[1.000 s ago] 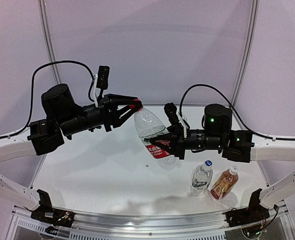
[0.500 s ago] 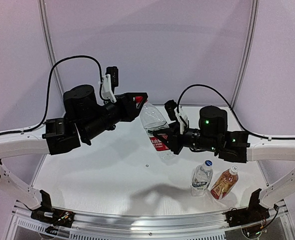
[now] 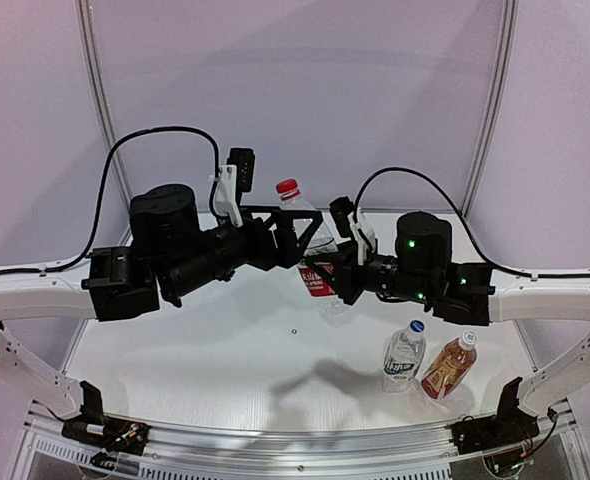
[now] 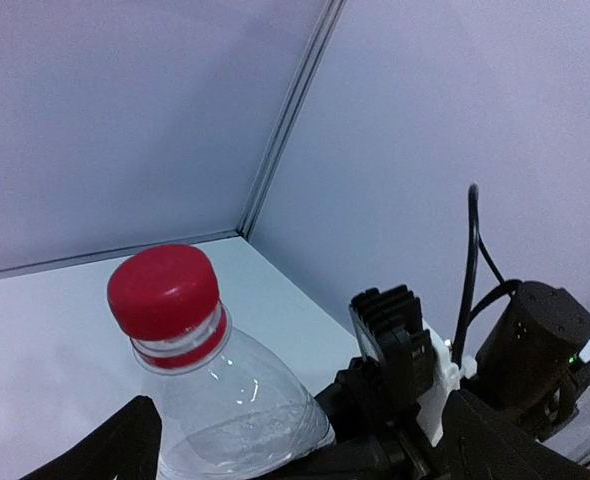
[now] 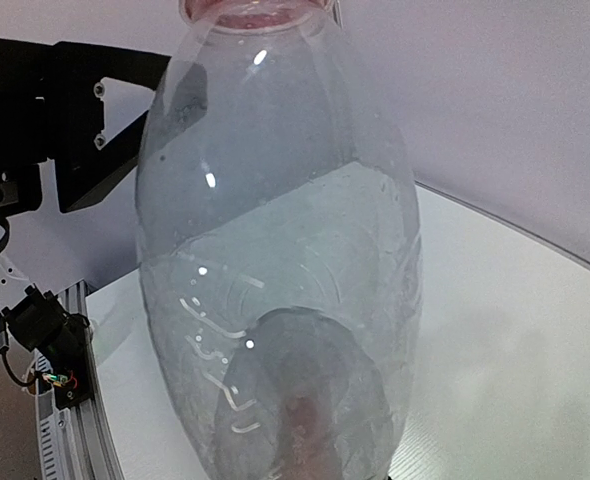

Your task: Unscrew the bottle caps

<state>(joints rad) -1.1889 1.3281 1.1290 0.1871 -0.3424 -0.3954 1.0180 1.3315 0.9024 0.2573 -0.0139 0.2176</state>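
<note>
My right gripper is shut on the red-labelled middle of a clear bottle and holds it tilted above the table. Its red cap sits on the neck, free of any finger. My left gripper stands open below the cap, with its jaws either side of the bottle's shoulder. In the left wrist view the red cap rises above the clear bottle, and one dark fingertip shows at each lower corner. The clear bottle fills the right wrist view and hides my own fingers.
Two small bottles stand on the table at the front right: a clear one with a blue-and-white cap and an amber one with a white cap. White walls stand behind the table.
My left gripper has let go of the red cap, opened wide and slid down past it to the bottle's shoulder. The bottle now stands more upright in the right gripper.
</note>
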